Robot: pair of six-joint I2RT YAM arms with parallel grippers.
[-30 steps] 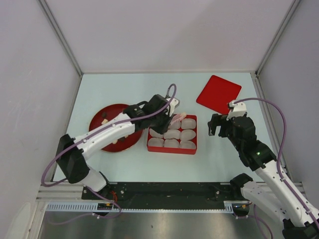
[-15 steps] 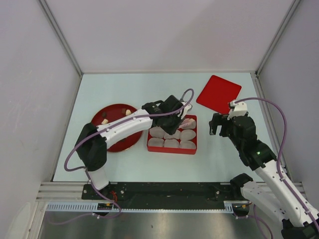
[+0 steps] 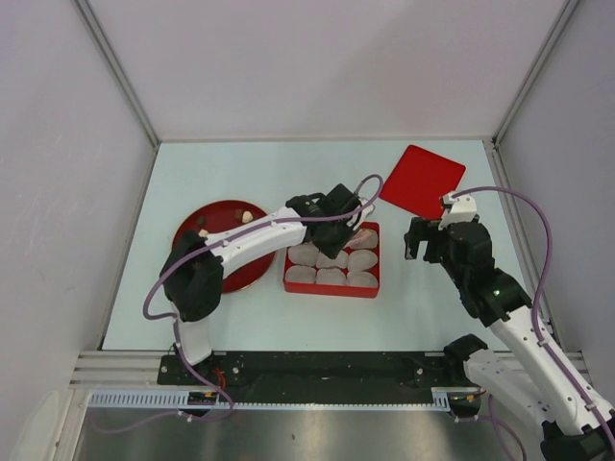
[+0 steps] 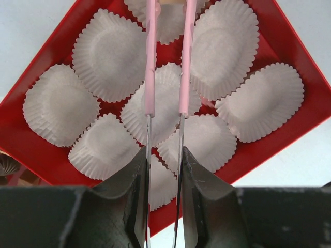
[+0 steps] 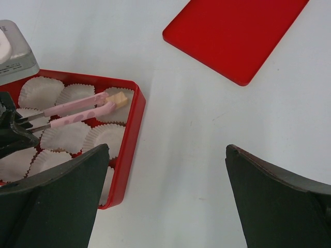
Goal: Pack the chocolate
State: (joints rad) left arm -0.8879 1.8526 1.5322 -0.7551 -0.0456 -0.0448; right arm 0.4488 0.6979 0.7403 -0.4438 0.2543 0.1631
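Red tray (image 5: 129, 139) of white paper cups (image 4: 111, 62) sits mid-frame. To its right the right gripper (image 5: 165, 170) hangs with jaws spread wide. The left gripper (image 4: 163, 155) is clamped on pink tongs (image 4: 150, 77). Their tips pinch one chocolate (image 5: 120, 98) — a small cream cube over the tray's upper-right cup.

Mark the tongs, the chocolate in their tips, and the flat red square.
tongs (image 5: 83, 115), right wrist view, pink handle sleeve.
chocolate (image 5: 120, 99), right wrist view, cube's top face.
flat red square (image 5: 238, 31), right wrist view, middle of its face.
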